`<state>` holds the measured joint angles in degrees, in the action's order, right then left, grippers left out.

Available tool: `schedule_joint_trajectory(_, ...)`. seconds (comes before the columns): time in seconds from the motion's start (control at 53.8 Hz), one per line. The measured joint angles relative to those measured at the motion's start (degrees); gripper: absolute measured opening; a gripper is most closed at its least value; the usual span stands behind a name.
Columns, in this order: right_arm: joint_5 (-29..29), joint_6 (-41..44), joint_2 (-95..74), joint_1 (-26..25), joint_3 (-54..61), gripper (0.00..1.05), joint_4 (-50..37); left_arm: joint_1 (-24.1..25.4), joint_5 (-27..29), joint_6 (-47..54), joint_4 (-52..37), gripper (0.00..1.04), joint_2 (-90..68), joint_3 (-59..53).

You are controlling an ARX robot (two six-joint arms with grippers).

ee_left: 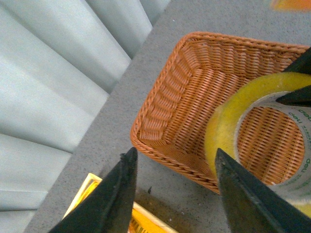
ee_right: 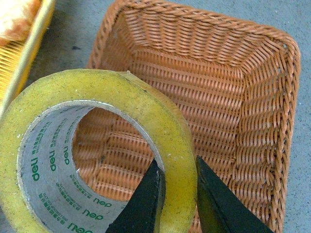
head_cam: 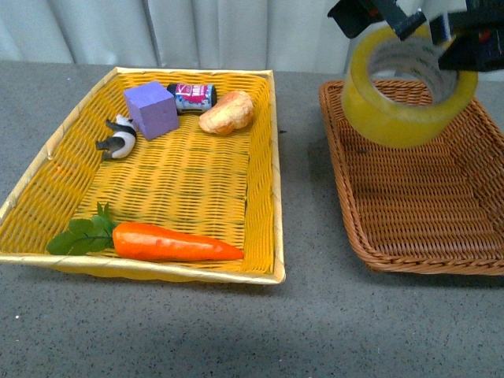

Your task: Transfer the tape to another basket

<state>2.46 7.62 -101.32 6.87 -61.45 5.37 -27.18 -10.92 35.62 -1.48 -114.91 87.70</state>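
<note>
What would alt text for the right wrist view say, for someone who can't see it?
A roll of yellowish tape, its wall clamped between the black fingers of the right end effector, hangs over a brown wicker basket. The edge of a yellow basket shows in one corner.

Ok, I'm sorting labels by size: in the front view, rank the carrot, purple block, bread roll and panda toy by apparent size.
1. carrot, though it lies nearest the camera
2. purple block and bread roll, too alike to rank
3. panda toy
</note>
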Motion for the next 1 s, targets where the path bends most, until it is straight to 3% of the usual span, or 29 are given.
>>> schedule_joint_trajectory(0.074,0.0,0.26,-1.84,-1.55,0.0,0.14,-0.68,1.14,1.79,-0.17,-1.62,0.72,1.01,-1.09)
schedule_joint_trajectory(0.186,1.16,0.7,-4.87,-3.89,-0.13,0.14,-1.38,3.54,9.27,-4.11,-8.48,0.97,1.09,-4.39)
schedule_joint_trajectory(0.223,1.55,0.83,-5.77,-4.24,-0.26,0.14,-1.9,4.24,10.8,-5.4,-10.12,1.0,1.09,-5.27)
schedule_joint_trajectory(0.539,4.28,-0.15,-15.63,-5.99,-1.6,0.14,-7.45,11.04,28.96,-22.43,-24.74,0.98,3.63,-14.08)
schedule_joint_trajectory(0.743,3.65,-0.04,-18.32,-5.95,-4.02,0.15,-7.41,12.52,31.8,-30.03,-27.26,0.98,5.51,-17.22)
schedule_joint_trajectory(1.003,1.84,0.98,-15.54,-5.75,-2.56,0.55,-13.33,11.43,35.43,-30.95,-30.18,0.98,7.1,-20.02)
